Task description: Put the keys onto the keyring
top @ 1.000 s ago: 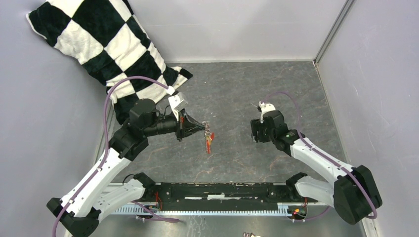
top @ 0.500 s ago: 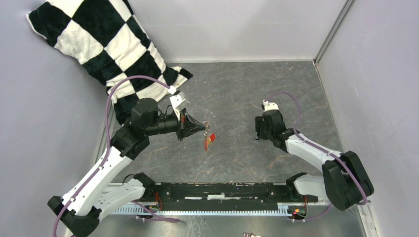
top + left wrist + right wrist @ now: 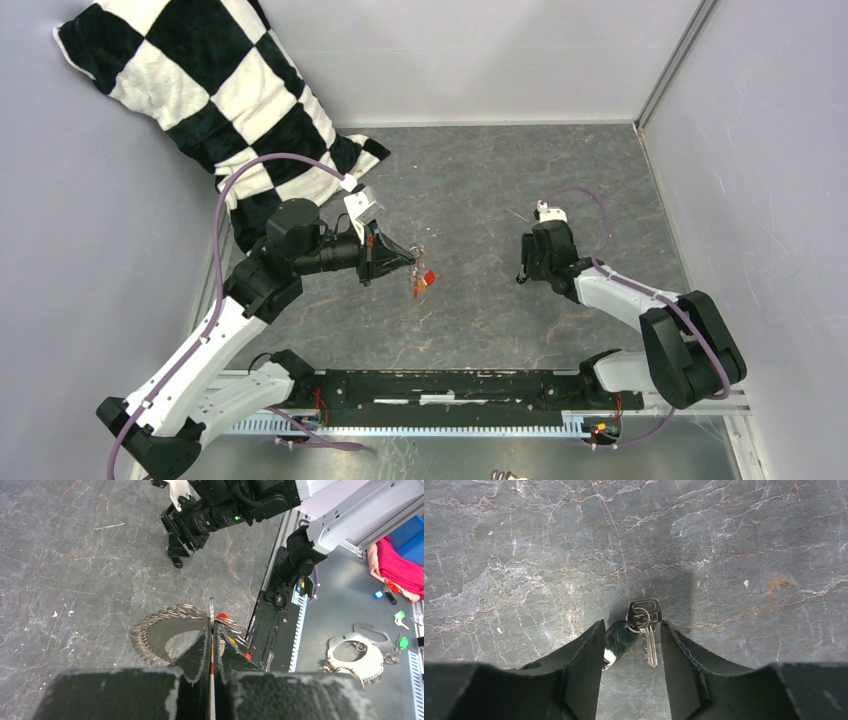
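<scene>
- While the left pincer (image 3: 211, 630) is clamping the keyring (image 3: 211, 609), with its jaws pressed together on the thin wire, the loop is standing edge-on in the air above the surface (image 3: 524, 555). I am judging that it is being presented this way so that the other arm can bring a key to it.
- Seen from the top view, the keyring is hanging close to the centre, a little toward 9 o'clock. A red-headed key (image 3: 429, 276) is dangling under it, so at least one key is probably sitting on the loop already.
- At 3 o'clock from the keyring, well apart, the right pincer (image 3: 631, 627) is pointing down at the surface. Its jaws are standing half wide, one on each side of the black-headed key (image 3: 644, 614).
- That key is lying flat. In the right wrist view its head is pointing toward 12 o'clock and its silvery blade toward 6 o'clock. The jaws are not pressing it yet, so I am taking this as the step of picking it up.
- A small dark piece (image 3: 616, 639) is lying at 9 o'clock of the blade, close to the jaw on that side. I cannot tell what it is.
- A checkered cushion (image 3: 200, 90) is leaning in the 10 o'clock corner, away from the work.
- As for writing, I am not finding any brand, label or letters that can be read. Only a small green light (image 3: 235, 516) is glowing on the right arm.
</scene>
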Robot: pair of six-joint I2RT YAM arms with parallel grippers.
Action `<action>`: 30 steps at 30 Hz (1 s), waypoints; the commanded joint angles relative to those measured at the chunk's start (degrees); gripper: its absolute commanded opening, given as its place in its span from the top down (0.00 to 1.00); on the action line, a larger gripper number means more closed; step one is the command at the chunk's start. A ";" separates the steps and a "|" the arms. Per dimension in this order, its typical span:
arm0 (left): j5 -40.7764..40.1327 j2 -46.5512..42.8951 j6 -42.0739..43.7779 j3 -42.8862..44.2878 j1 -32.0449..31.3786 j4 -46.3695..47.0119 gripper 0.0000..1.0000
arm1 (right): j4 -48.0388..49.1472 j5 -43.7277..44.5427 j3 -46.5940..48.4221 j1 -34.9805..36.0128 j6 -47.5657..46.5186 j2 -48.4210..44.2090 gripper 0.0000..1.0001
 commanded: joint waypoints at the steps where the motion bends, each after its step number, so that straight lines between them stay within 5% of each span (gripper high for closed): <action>1: -0.20 -0.10 2.24 2.02 -0.11 1.79 0.98 | 3.85 -1.92 -0.14 -0.65 1.34 1.41 0.51; 10: -1.15 -0.38 3.37 3.11 -0.16 1.00 0.98 | 5.27 -7.74 2.04 -0.99 1.33 6.18 0.64; 15: -1.14 -0.37 3.21 3.05 -0.12 0.85 0.98 | 8.18 -18.51 3.88 -0.87 -1.92 8.17 0.67; 19: -1.04 -0.59 3.30 2.95 -0.15 0.66 0.98 | 7.07 -29.31 7.66 0.35 -7.56 10.41 0.64; 30: -0.65 0.21 3.30 3.36 -0.13 0.68 0.98 | 4.38 -32.99 11.27 7.40 -11.68 9.78 0.61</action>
